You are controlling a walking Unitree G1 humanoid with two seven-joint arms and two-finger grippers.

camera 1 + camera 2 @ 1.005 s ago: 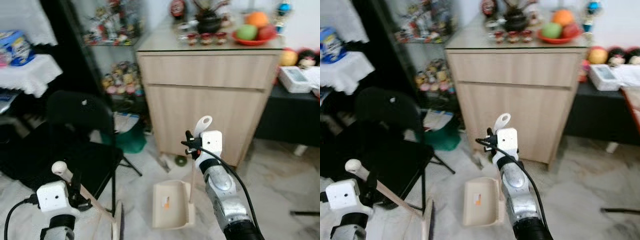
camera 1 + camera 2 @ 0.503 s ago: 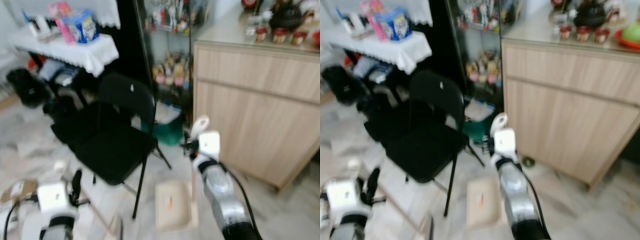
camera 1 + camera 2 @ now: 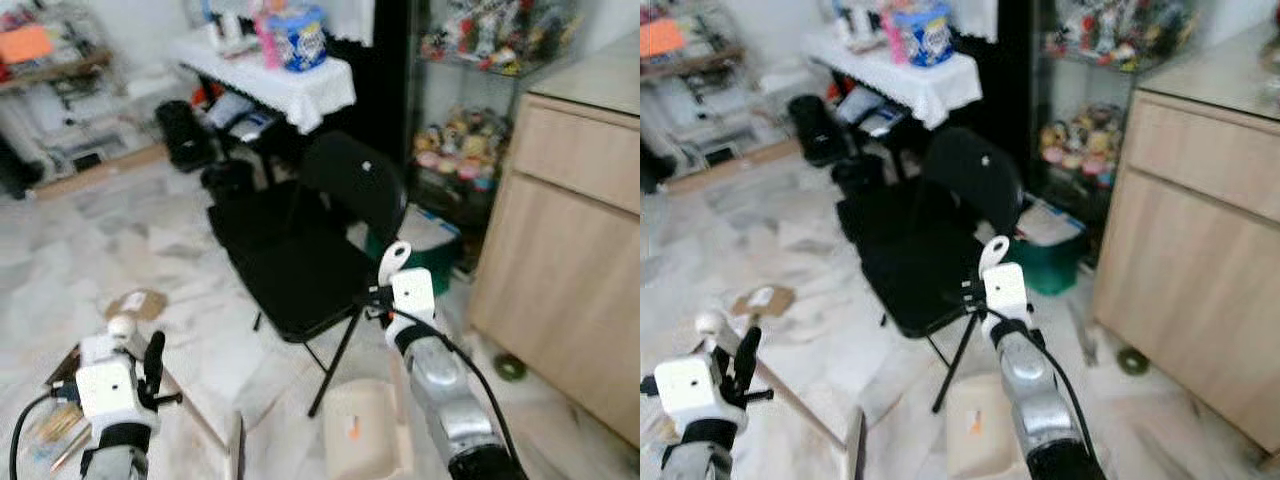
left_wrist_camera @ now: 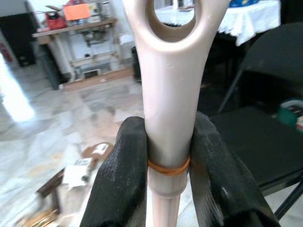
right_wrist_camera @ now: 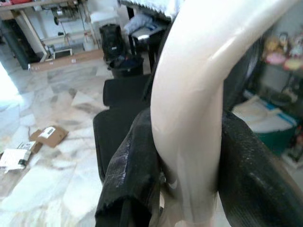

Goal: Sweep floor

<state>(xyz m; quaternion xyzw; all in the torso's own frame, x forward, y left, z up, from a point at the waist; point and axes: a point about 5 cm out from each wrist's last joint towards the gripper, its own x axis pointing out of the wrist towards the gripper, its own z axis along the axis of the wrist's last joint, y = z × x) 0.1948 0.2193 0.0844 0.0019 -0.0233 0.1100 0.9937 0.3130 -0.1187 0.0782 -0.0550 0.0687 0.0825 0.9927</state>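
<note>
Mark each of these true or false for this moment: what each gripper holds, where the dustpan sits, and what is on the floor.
1. The left gripper is shut on the broom handle. True.
2. The right gripper hangs open, holding nothing. False: its jaws clamp the dustpan handle.
3. The dustpan rests on the chair seat. False: it is down by the floor, beside the chair.
4. A piece of cardboard lies on the floor. True.
</note>
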